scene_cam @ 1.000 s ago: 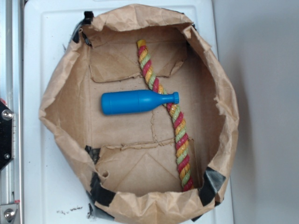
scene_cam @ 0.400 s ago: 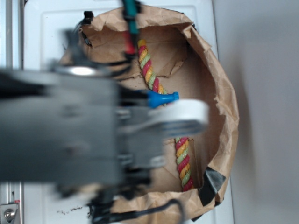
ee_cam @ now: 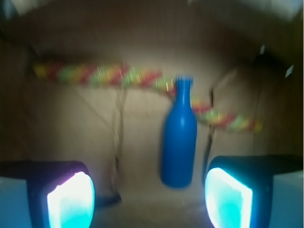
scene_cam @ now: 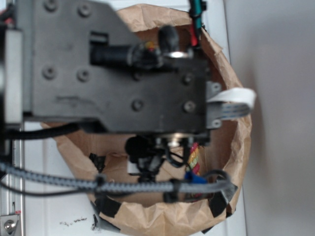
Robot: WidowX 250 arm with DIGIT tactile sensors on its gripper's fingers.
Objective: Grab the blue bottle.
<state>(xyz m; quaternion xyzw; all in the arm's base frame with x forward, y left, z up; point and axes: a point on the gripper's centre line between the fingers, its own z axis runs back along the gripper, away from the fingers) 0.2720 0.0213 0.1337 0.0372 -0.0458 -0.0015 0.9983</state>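
Gripper [ee_cam: 149,199] is spread wide with nothing between the fingers — both pads show at the bottom of the wrist view, one at each corner. The blue bottle [ee_cam: 179,142] lies ahead of them on the floor of the paper bag [scene_cam: 236,142], closer to the right-hand pad than the left, not yet between them. In the exterior view the arm [scene_cam: 118,73] blocks the bottle completely.

Risks from here, as I read it:
- Off-centre approach. The bottle sits right of the midline, so a straight descent could land the right-hand pad on the body and roll or shove it instead of straddling it.
- Smooth round plastic — a squeeze near the tapered neck would likely squirt it out. Better to take the wide body.
- The twisted rope [ee_cam: 118,76] runs across just behind the neck; wrist view is blurry, so I can't tell whether they touch. Reaching too far forward could snag it.
- The bag's crumpled walls are close around the arm; a cable could catch.

Orientation: long axis runs straight away from the wrist camera, cap at the far end pointing toward the rope, base nearest the fingers. The fingers open across that axis, which suits a grasp on the body.
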